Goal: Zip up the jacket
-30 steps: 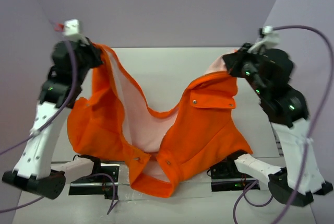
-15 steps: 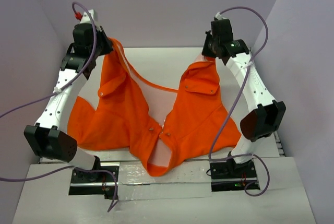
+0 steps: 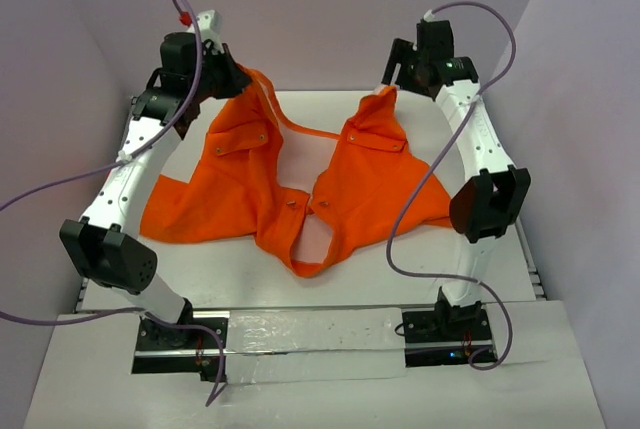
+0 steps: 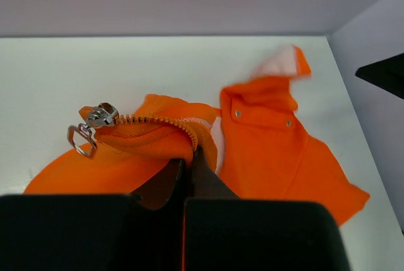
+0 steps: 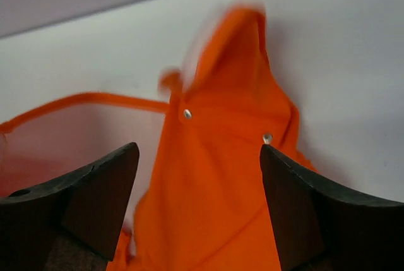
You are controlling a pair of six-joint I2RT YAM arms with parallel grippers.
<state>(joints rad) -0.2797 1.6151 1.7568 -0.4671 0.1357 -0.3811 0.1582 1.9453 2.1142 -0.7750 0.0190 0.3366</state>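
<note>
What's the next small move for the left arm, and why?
Probably draw the left end effector back to the left and keep it shut, so that side of the jacket stays up. It is shut on the zipper edge near the slider, holding that side up, while the right end effector is open and grips nothing.

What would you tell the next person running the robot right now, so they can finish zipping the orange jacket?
Left gripper: shut on the jacket, pinching its zipper edge near the slider and holding that side lifted above the table.
Right gripper: open, holding nothing; the other front panel sits just ahead of it.
Done: nothing zipped, the front is wide open.
Left to do: grab the free side, bring both zipper edges together, engage the slider and pull it along.
</note>
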